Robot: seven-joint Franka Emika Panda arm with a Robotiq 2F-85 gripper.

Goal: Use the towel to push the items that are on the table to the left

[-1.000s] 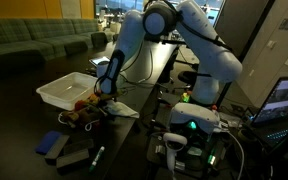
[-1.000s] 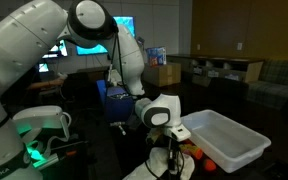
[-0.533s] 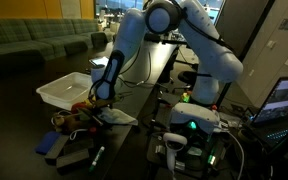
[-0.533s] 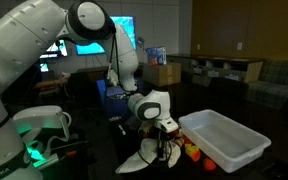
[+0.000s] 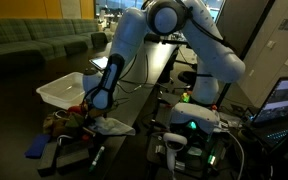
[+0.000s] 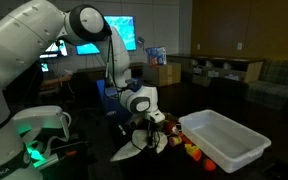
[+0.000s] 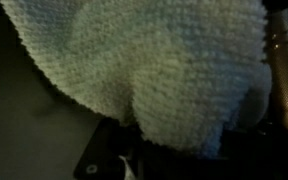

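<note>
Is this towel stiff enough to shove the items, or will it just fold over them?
Probably floppy: the towel hangs bunched from the shut gripper and sags in folds. Its knit looks grippy, so it should drag small items, though it may ride over some.

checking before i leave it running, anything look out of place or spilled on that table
Nothing looks damaged or spilled. The towel hangs bunched from the shut gripper and trails onto the black table. The items lie in a loose jumble beside the white tray, as the pushing job would leave them.
</note>
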